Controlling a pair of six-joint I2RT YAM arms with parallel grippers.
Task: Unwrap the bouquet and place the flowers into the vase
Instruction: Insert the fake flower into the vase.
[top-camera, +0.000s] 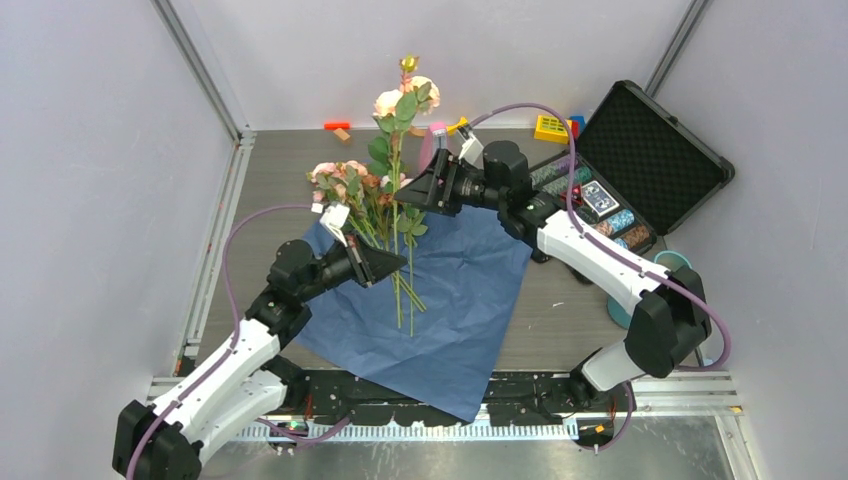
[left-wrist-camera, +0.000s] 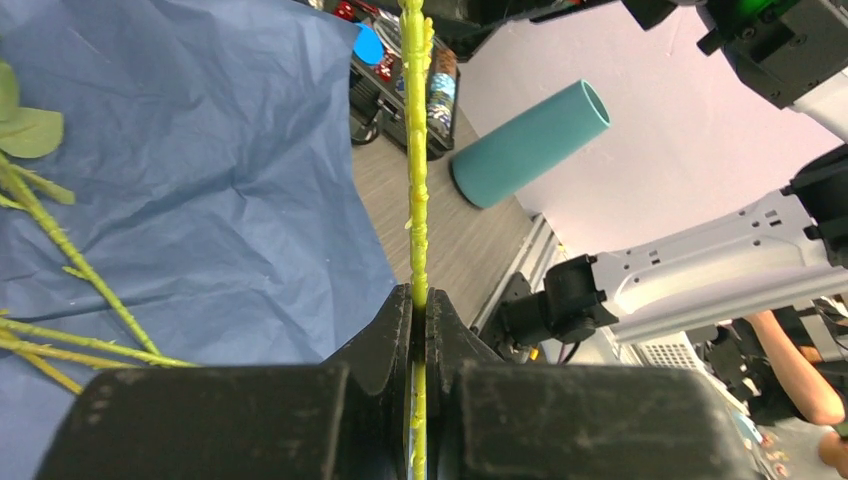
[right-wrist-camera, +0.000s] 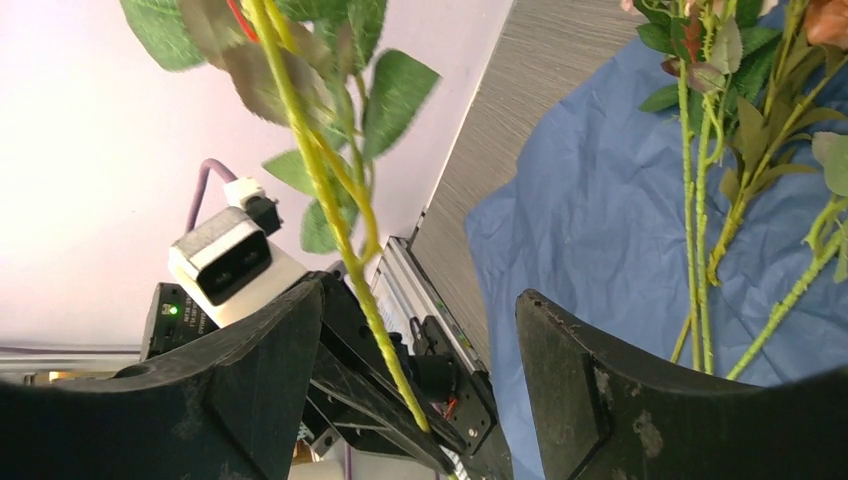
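Note:
The bouquet lies unwrapped: its blue paper (top-camera: 460, 290) is spread flat on the table, with several flowers (top-camera: 345, 185) lying across its far left part. My left gripper (top-camera: 385, 265) is shut on the thin green stem (left-wrist-camera: 416, 200) of one flower, holding it upright with its peach roses (top-camera: 405, 98) high. My right gripper (top-camera: 415, 190) stands open around that same stem (right-wrist-camera: 370, 310), higher up among the leaves, with the fingers (right-wrist-camera: 560, 340) apart from it. The teal vase (left-wrist-camera: 530, 145) stands at the right, partly hidden behind my right arm (top-camera: 673, 261).
An open black case (top-camera: 650, 150) with poker chips sits at the back right. A yellow block (top-camera: 550, 127), a pink object (top-camera: 436, 135) and a red-orange block (top-camera: 337, 125) lie along the back wall. Loose stems (right-wrist-camera: 695, 250) lie on the paper.

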